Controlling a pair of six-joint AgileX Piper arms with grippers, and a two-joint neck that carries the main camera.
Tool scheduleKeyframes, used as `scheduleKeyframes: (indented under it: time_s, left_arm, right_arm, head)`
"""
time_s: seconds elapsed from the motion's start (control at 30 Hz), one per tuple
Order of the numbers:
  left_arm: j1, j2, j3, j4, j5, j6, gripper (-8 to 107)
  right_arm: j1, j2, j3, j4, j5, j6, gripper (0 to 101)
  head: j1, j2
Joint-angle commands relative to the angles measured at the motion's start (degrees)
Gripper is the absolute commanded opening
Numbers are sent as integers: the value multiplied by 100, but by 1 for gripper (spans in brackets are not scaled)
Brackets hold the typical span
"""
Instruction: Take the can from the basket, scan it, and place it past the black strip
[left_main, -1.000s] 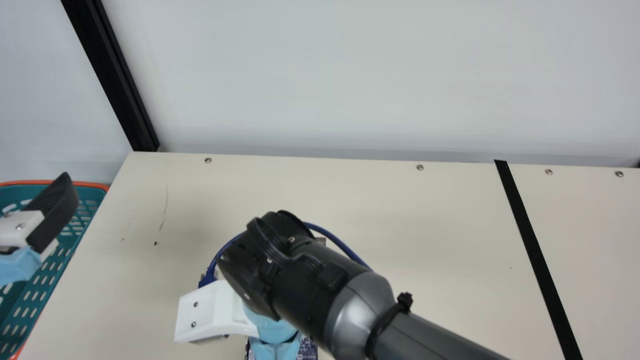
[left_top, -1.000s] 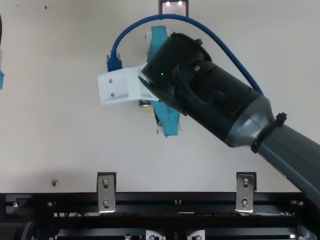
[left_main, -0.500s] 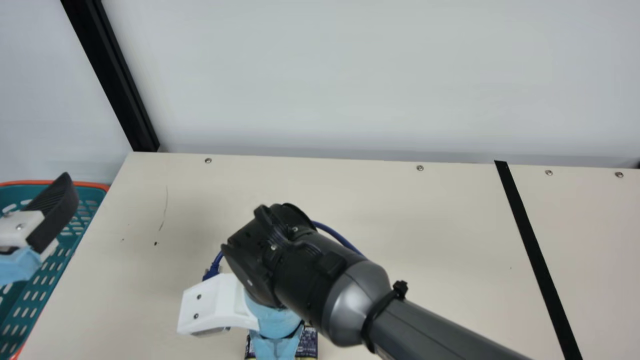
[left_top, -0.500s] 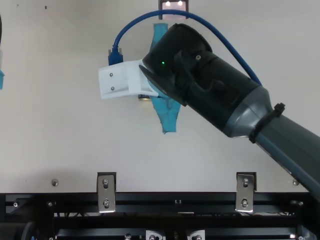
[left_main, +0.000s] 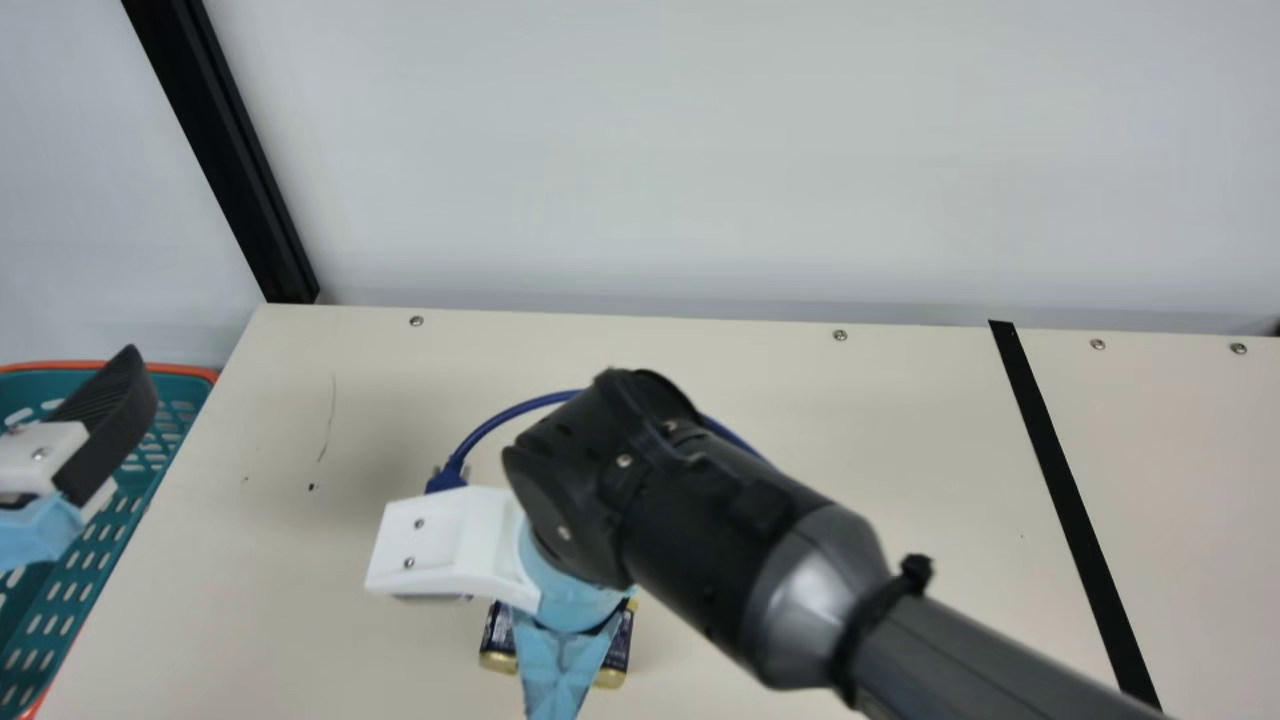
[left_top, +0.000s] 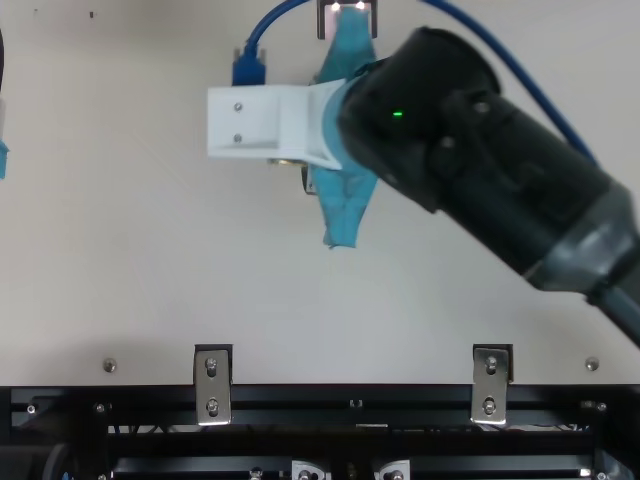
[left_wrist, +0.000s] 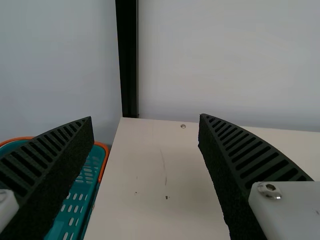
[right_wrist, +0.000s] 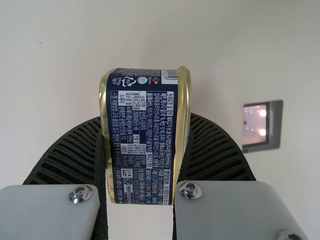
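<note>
R gripper up now, jaws closed on the can – rims at the pads, so its end-to-end axis runs straight across from finger to finger, the longer side of the label lying along the fingers. Label faces the wrist cam, barcode out at the fingertip end, by the rim on the scanner side. Next out, the scanner, window lit: off to one side of the jaws, past one finger, near but apart from the can. Top view puts the can on the robot's side of it, i.e. closer to the desk's near edge.

So, step in hand looks like the scan, approx. midway thru the task. Move calls for the can to go sideways – across the jaws, not along them – w/ a wrist turn to bring the barcode onto the window. Risk: a finger shades the code, or the rims slip in the turn.

Farther out, black strip well off to the R; R arm's nearer, so it's the one to place. L gripper w/ jaws wide open, nothing btwn, by the basket at far L.
</note>
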Motion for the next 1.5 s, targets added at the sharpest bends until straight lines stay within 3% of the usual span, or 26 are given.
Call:
scheduleKeyframes:
  time_s: [0.0, 0.33, 0.63, 1.03, 1.47]
  left_arm:
    - [0, 0, 0, 0, 0, 0, 90]
    - [0, 0, 0, 0, 0, 0, 90]
    - [0, 0, 0, 0, 0, 0, 90]
    - [0, 0, 0, 0, 0, 0, 90]
    - [0, 0, 0, 0, 0, 0, 90]
  right_arm:
    - [-84, -204, 95, 20, -184, 94, 0]
    - [-720, -1097, 825, -602, -813, 964, 0]
    - [-1572, -1826, 1443, -1167, -928, 1373, 0]
    - [-2951, -2393, 1774, -1217, -740, 925, 0]
    - [-4531, -2596, 2001, -968, -724, 137, 0]
  head:
    - [-70, -21]
    - [-86, -367]
    - [-91, -852]
    - [-10, -1086]
    - [27, -1840]
